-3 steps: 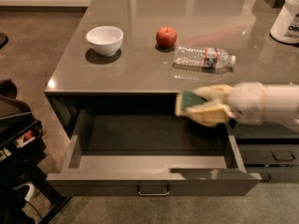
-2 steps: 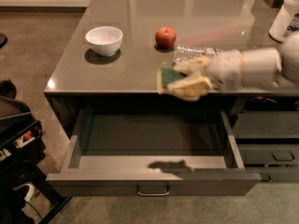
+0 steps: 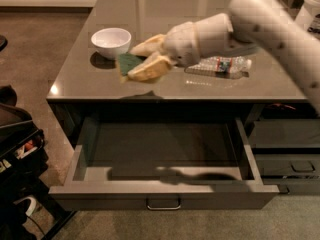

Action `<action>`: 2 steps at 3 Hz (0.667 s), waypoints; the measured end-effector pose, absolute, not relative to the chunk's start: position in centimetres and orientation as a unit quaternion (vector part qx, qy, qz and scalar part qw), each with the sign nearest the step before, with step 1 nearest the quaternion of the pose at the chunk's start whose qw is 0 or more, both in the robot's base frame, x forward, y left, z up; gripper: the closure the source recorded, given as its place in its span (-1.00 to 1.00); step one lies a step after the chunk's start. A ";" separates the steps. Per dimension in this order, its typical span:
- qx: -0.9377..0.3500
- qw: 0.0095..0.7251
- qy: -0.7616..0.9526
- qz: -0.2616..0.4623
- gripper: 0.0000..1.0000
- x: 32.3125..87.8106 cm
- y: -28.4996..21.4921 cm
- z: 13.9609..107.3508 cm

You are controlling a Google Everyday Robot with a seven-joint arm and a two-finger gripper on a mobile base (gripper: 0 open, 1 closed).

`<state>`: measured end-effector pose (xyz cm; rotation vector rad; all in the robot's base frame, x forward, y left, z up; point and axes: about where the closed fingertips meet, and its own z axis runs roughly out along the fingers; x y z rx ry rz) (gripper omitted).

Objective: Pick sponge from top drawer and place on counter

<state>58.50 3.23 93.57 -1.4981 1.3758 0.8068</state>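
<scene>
1. While the arm (image 3: 270, 19) reaches in from the right, the gripper (image 3: 136, 60) hangs over the counter (image 3: 165, 9), clamped tight around the sponge (image 3: 128, 62), green face showing.
2. The white bowl (image 3: 111, 41) sits just past its tips, and the water bottle (image 3: 220, 65) lies back behind its wrist.
3. Below and nearer the camera, the top drawer (image 3: 160, 196) stands pulled open.

Glossy reflective counter (image 3: 200, 86); matt green sponge (image 3: 128, 62); end effector (image 3: 136, 62) above counter, seemingly smooth plastic.
</scene>
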 end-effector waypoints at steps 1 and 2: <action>-0.623 0.439 0.537 0.363 1.00 60.4 7.7 90.6; -0.629 0.440 0.522 0.372 1.00 63.3 9.5 88.2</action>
